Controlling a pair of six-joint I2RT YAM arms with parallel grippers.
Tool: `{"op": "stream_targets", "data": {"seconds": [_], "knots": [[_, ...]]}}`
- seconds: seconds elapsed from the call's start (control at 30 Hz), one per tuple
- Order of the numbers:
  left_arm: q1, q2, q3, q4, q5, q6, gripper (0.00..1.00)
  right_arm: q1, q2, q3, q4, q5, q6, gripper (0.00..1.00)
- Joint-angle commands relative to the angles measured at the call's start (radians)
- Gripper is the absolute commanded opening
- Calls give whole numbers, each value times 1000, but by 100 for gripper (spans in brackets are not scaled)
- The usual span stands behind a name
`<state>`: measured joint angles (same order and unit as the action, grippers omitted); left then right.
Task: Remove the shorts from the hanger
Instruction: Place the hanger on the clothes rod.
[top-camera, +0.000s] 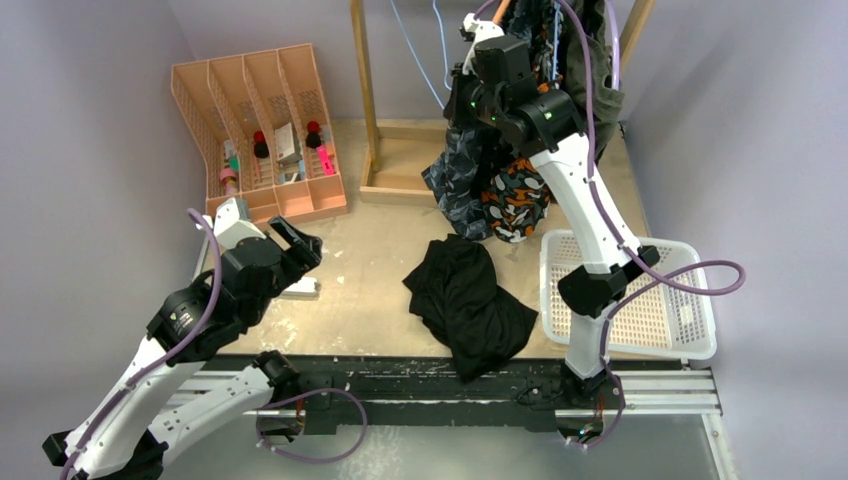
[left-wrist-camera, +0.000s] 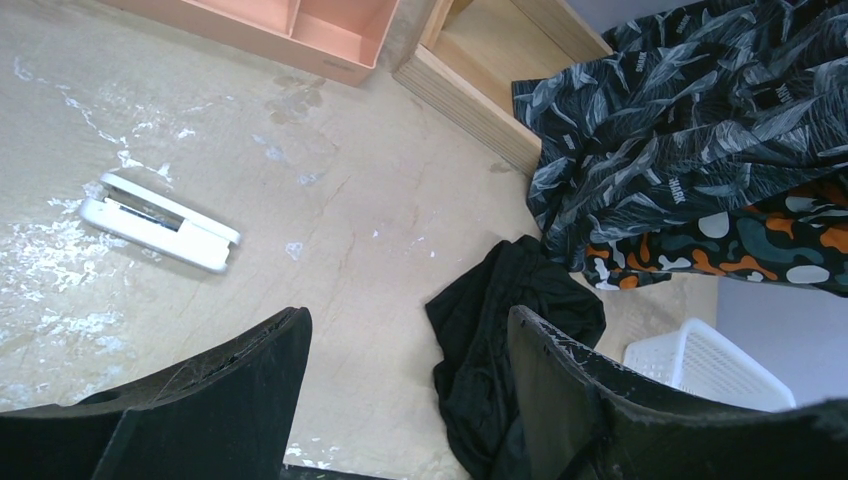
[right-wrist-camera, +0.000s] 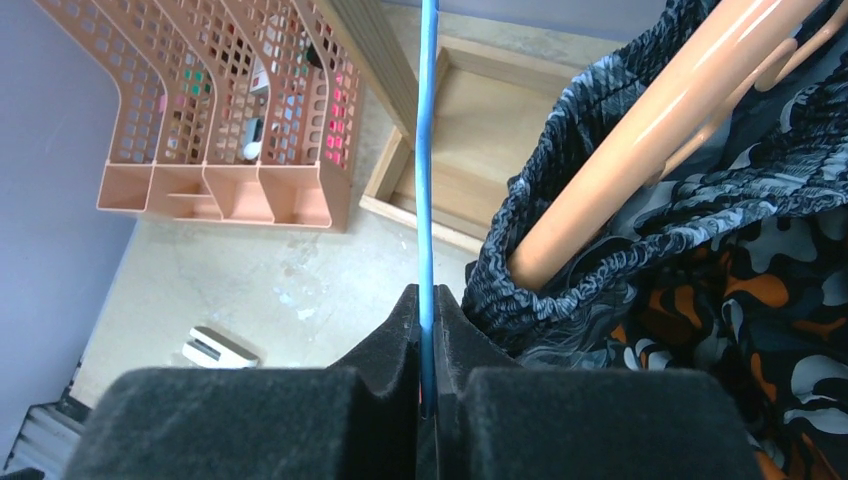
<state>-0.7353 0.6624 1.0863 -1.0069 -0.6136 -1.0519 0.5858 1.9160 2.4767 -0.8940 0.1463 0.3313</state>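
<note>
The right jaws are clenched on a thin blue wire (right-wrist-camera: 428, 150), up high at the far side, at the end of the right arm (top-camera: 585, 190). Just right of them, dark leafy shorts (right-wrist-camera: 600, 270) hang bunched over an orange hanger (right-wrist-camera: 650, 130). Orange, white and black spotty shorts (right-wrist-camera: 780, 330) hang touching them. Green shorts (top-camera: 603, 75) hang behind that arm. The left jaws are spread wide with nothing in them, above the surface (left-wrist-camera: 350, 180) on the near left. A small white thing (left-wrist-camera: 160, 220) lies near them. Black shorts (top-camera: 465, 295) lie in a heap in the middle, beside a white basket (top-camera: 690, 330).
</note>
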Motion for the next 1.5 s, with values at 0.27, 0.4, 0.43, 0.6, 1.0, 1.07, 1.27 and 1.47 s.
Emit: {"op": "stream_targets", "data": {"seconds": [0.27,0.4,0.43,0.6,1.0,1.07,1.27,1.47], "knots": [[2,8,-10,58,11,-6,71,-4,-83,-38,17,-69,-12,15],[1,7,-14,60,15,-12,71,-4,-122,-89,59,-105,-11,20],[1,6,-17,62,17,-14,71,-6,-131,-100,69,-116,-9,21],[1,3,-30,65,37,-30,71,-4,-191,-185,167,-186,2,32],[1,-2,-72,62,34,23,72,-4,-529,-669,468,-394,86,38],[1,1,-80,54,16,54,73,-4,-578,-738,485,-399,100,40],[1,23,-82,34,-66,162,75,-4,-716,-968,480,-377,128,42],[1,-26,-115,73,-171,207,80,-4,-885,-1290,444,-311,234,51]]}}
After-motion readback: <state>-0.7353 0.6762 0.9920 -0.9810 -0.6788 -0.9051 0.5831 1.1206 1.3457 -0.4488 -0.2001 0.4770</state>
